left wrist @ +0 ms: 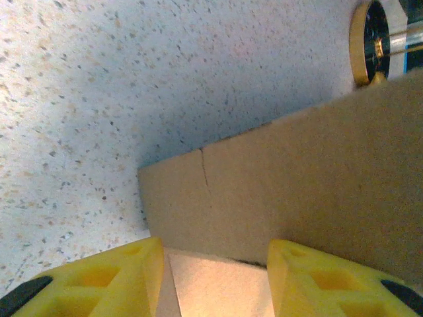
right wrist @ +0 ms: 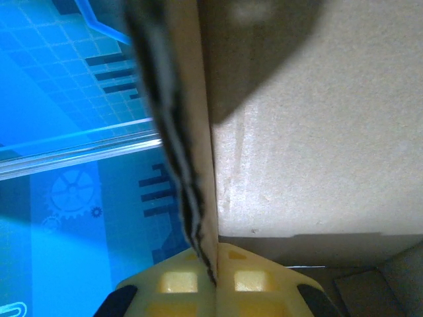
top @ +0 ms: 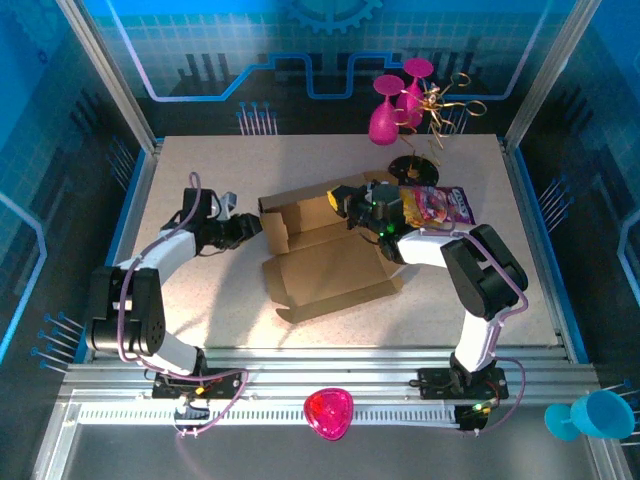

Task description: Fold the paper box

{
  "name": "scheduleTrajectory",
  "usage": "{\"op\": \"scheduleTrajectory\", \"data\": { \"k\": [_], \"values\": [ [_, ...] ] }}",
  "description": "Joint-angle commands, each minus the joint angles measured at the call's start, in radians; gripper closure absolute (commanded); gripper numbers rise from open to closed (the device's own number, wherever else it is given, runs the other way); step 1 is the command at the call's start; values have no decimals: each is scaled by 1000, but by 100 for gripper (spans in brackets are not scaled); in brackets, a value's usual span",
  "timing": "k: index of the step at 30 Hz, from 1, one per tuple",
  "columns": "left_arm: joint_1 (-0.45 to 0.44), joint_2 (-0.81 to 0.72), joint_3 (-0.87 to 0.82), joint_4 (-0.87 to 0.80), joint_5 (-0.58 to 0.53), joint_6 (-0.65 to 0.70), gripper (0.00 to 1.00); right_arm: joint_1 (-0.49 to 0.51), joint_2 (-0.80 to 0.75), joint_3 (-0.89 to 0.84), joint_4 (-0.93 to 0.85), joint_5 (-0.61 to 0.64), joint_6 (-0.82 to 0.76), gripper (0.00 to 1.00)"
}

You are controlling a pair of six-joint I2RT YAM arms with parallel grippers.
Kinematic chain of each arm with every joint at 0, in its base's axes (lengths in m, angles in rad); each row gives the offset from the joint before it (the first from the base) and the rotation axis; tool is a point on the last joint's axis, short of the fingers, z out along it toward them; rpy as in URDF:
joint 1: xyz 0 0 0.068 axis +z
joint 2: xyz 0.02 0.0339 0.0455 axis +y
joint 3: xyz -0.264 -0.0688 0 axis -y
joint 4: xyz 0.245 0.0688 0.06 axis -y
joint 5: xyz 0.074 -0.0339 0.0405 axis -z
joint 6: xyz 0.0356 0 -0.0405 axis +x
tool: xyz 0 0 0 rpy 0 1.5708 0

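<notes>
While the right hand (top: 343, 206) is clenched on a raised wall of the paper box (top: 325, 272), the left hand (top: 253, 226) sits released at the box's other end. From overhead, the brown box lies partly flattened at the middle of the speckled surface (top: 200, 170). Its large flat panel spreads toward 6 o'clock, and an upright wall runs along its 12 o'clock edge. The left hand is at the 9 o'clock end of that wall, and the right hand is near the box's 2 o'clock corner.

On the left wrist camera, two yellow fingers (left wrist: 99, 281) stand well apart, with a plain cardboard wall of the box just beyond them. On the right wrist camera, both yellow fingers press together on a layered cardboard edge.

A purple-yellow snack packet (top: 437, 205) lies just at 3 o'clock of the right hand. Pink glasses (top: 385, 115) beside a gold wire stand (top: 445, 105) sit toward 12 o'clock on the surface.
</notes>
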Motion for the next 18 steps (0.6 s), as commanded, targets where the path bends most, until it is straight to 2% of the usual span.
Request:
{"op": "scheduleTrajectory", "data": {
  "k": [1,18],
  "values": [
    [-23,-33,-29,24,-5,65,55,5,17,21,-12,7,7,100],
    [-90,-59,-35,70,-83,138,52,5,-1,21,-33,-1,2,100]
  ]
}}
